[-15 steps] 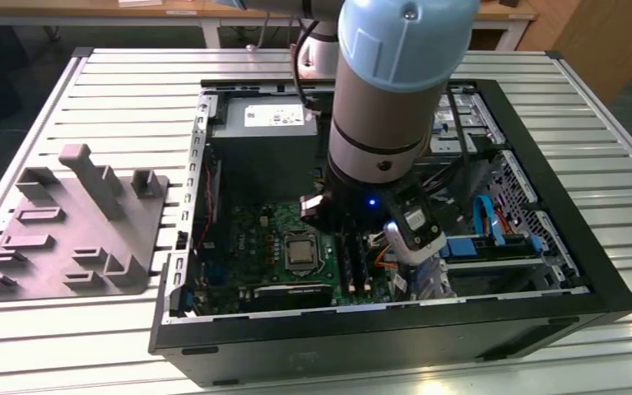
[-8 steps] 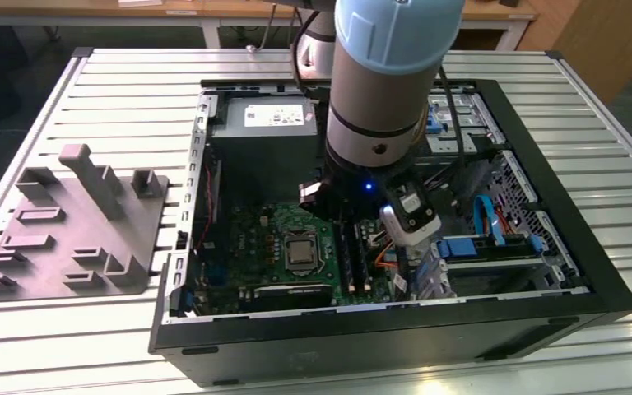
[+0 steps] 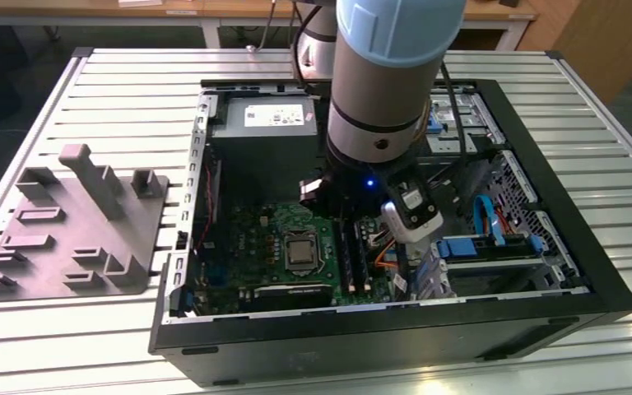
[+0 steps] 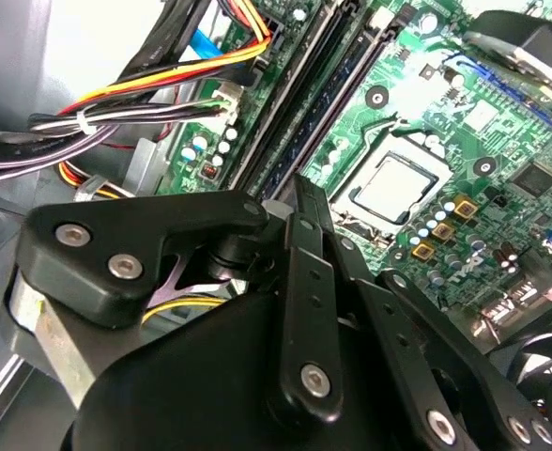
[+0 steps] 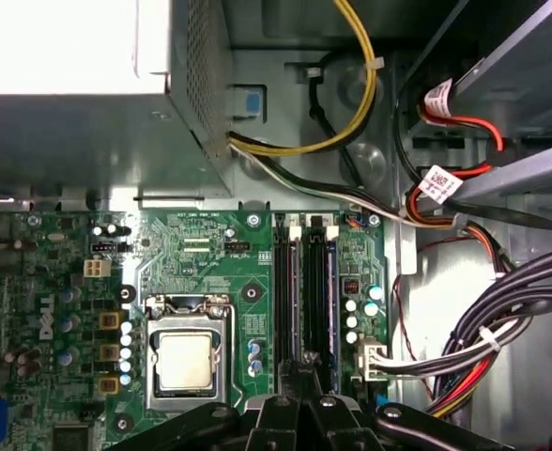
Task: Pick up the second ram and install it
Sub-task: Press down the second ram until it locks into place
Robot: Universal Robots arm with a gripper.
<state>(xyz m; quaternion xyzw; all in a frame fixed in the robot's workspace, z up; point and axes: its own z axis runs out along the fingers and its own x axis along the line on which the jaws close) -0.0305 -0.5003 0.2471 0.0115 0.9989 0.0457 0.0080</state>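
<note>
**End effector over the memory slots, install step in hand**

The end effector (image 5: 304,378) hangs low inside the case (image 3: 536,317); whether it is clenched on the ram cannot be told. By judgement its tip sits over the slots (image 5: 304,282) directly beneath. The processor (image 5: 187,360) lies to one side, cables (image 5: 483,343) to the other. Seating calls for square alignment and a straight push
</note>
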